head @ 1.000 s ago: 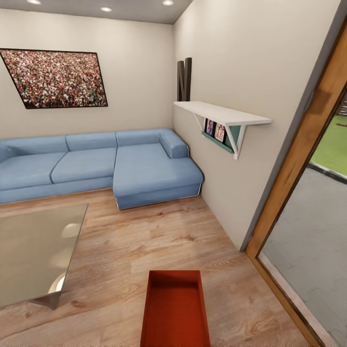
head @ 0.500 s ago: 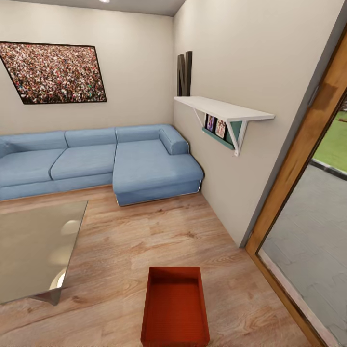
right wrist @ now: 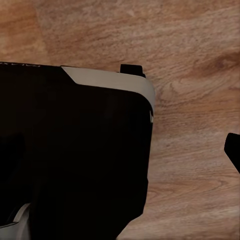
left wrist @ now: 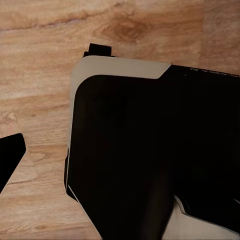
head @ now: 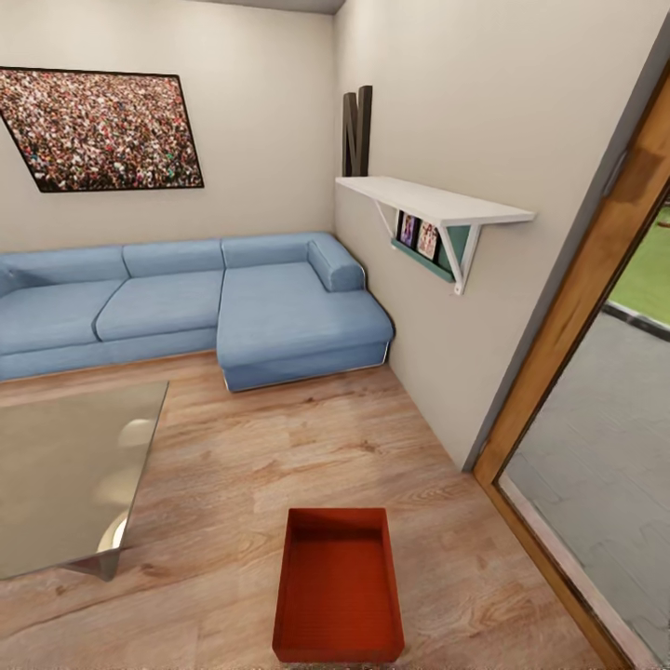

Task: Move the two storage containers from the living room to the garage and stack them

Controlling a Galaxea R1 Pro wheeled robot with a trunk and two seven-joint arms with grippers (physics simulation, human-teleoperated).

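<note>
Left gripper: a dark fingertip (left wrist: pixel 10 157) shows at the picture's edge over wood planks; spread or pressed together, cannot tell.
Right gripper: a dark fingertip (right wrist: pixel 233 150) at the edge; finger state likewise cannot be told.
Robot base (left wrist: pixel 150 155): black with pale trim, on the planks.
Storage container (head: pixel 339 584): open-topped, orange-red, on the living room floor (head: pixel 307 447), near the glass table (head: pixel 65 484).
Sofa (head: pixel 186 312): blue, against the far wall.

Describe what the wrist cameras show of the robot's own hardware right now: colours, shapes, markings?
Both wrist views show a large glossy black body panel with rounded corners and an off-white trim band along its edge, over the wood floor. A black tip pokes in at each view's edge.
</note>
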